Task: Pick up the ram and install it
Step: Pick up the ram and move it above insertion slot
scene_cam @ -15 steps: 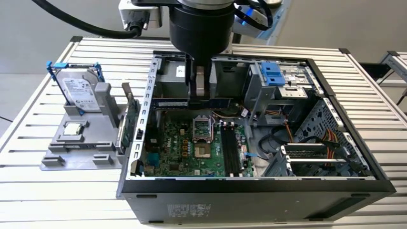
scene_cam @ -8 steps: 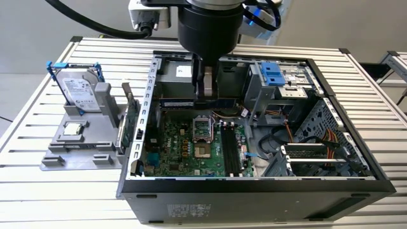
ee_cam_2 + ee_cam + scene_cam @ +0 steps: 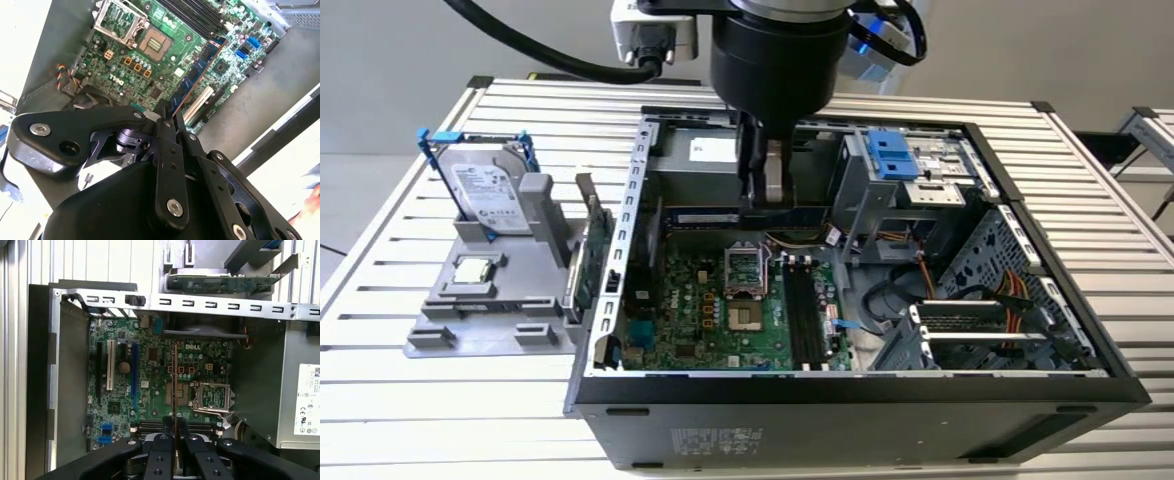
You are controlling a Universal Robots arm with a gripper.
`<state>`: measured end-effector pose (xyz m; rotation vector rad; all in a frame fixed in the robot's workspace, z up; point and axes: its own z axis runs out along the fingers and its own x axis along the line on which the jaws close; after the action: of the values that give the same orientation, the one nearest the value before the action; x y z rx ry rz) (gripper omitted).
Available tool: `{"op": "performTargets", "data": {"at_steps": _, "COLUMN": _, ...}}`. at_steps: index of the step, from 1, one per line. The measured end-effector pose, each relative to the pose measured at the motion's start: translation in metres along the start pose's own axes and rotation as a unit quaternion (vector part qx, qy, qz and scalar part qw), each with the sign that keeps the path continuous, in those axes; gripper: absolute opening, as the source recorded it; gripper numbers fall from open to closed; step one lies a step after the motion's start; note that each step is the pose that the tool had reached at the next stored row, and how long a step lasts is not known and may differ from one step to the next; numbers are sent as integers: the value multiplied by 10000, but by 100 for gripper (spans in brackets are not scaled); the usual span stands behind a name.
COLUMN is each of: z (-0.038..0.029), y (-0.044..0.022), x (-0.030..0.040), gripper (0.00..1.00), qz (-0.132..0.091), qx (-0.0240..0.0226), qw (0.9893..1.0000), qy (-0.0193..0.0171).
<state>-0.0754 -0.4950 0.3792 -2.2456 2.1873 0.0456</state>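
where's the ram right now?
The ram is clamped in the gripper, hanging over the motherboard inside the open case; in the exterior view it sits right by the grey power supply.

The arm's dark cylindrical wrist (image 3: 778, 50) is seen pointed straight down over the desk (image 3: 520, 110), nearer its far edge in the exterior view and roughly midway between its side edges. The end effector (image 3: 765, 200) is carried vertically beneath it. In the first wrist view the two black fingers (image 3: 161, 452) are set close together, and the ram (image 3: 175, 380) is pinched edge-on between their tips. In the second wrist view the end effector (image 3: 167, 107) is shown clamped on the same stick, which is held level.
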Motion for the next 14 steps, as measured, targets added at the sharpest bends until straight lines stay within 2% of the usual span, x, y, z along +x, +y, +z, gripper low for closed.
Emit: {"op": "performTargets", "data": {"at_steps": 14, "z": -3, "y": -143, "x": 4, "gripper": 0, "qz": 0, "qx": 0, "qw": 10000, "qy": 0}}
